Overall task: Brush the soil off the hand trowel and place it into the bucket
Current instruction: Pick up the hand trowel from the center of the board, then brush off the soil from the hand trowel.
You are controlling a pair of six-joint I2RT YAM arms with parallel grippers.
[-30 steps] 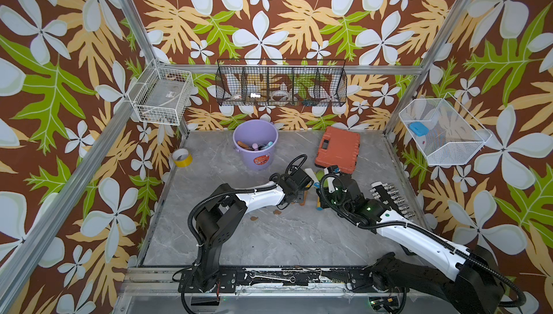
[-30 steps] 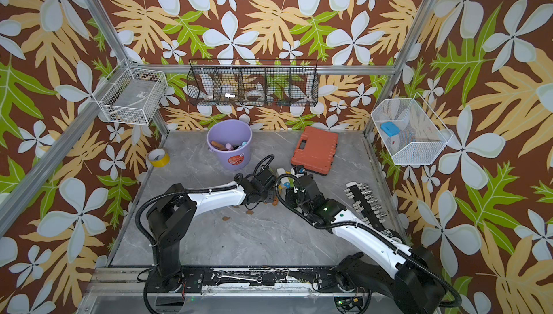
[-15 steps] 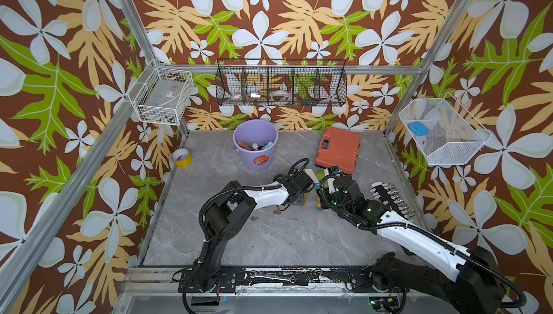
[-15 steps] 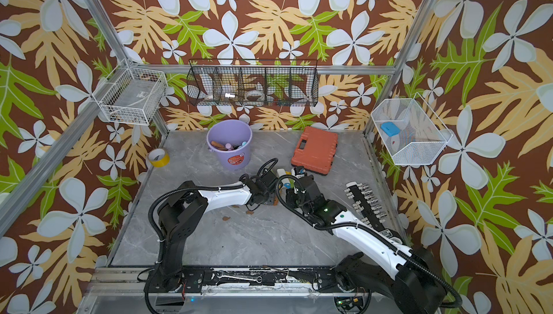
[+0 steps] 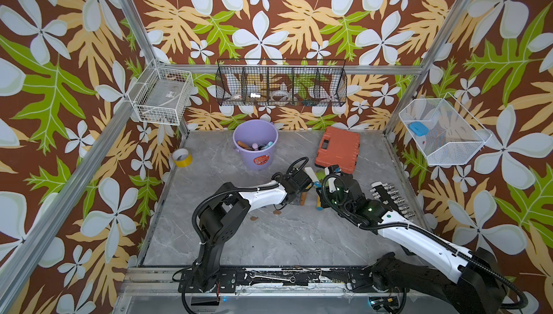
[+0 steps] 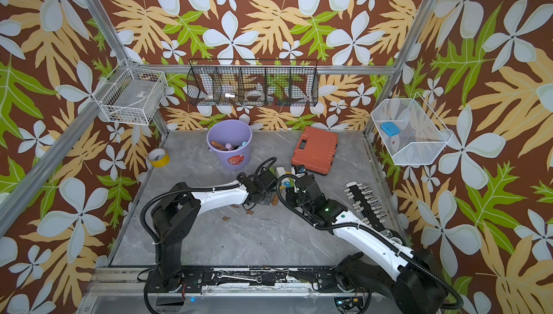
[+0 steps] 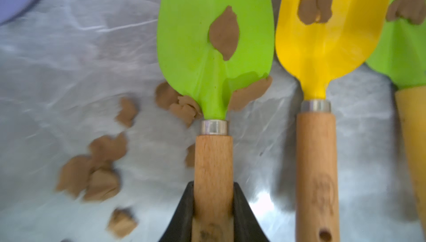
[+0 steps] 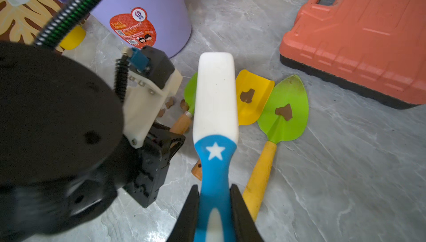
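Bucket (image 5: 247, 155) stands at the back of the table (image 5: 269, 237), left of centre. Left gripper (image 7: 212, 184) is clamped on the wooden handle of the green trowel (image 7: 189, 45), which lies on the table near the bucket with one soil (image 7: 224, 32) clump on its blade and loose clumps beside its neck. A yellow trowel (image 7: 322, 56) lies just beside it. Right gripper (image 8: 214, 186) is closed on the brush (image 8: 215, 95), head over the blades, contact unclear; case (image 5: 338, 151) behind.
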